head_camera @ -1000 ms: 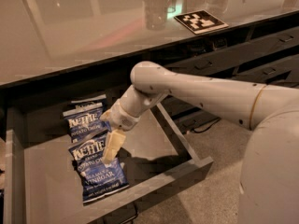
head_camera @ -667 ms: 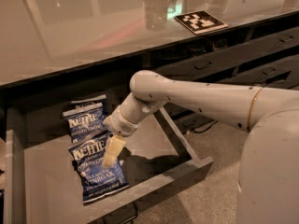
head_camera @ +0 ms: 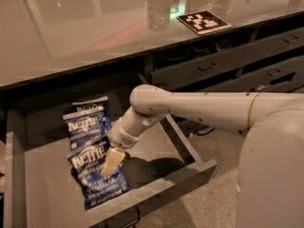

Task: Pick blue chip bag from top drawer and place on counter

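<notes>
Three dark-blue Kettle chip bags lie in the open top drawer point(head_camera: 47, 194). The front blue chip bag point(head_camera: 97, 182) lies flat near the drawer's front wall. A second bag point(head_camera: 84, 127) lies behind it, and a third point(head_camera: 90, 104) is partly covered at the back. My gripper point(head_camera: 113, 161) reaches down from the right into the drawer and sits over the upper right part of the front bag, at or just above its surface. The counter point(head_camera: 71, 32) runs above the drawer.
A black-and-white marker tag point(head_camera: 203, 21) and a clear cup point(head_camera: 156, 13) stand on the counter at the back right. Narrower stacked grey drawers with small handles point(head_camera: 213, 63) are to the right. The drawer's right wall point(head_camera: 187, 148) is close under my arm.
My gripper has moved down and slightly forward onto the front bag. The bags have shifted slightly.
</notes>
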Robot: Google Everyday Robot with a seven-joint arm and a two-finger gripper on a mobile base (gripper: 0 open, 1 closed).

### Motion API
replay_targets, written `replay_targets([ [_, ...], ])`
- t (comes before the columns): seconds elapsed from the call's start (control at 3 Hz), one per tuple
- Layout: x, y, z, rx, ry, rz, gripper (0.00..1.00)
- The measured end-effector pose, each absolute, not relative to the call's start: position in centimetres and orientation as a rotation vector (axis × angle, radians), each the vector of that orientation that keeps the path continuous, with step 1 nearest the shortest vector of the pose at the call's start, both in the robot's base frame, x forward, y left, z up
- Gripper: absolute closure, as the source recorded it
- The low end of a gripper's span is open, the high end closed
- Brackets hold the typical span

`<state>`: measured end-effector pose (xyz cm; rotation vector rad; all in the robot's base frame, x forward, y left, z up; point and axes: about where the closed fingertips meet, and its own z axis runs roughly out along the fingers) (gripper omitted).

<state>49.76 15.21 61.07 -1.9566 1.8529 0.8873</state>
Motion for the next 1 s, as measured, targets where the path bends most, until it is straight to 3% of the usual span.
replay_targets([
  [1.0, 48.56, 15.60, 60.51, -1.925, 1.858, 0.878, 0.89],
])
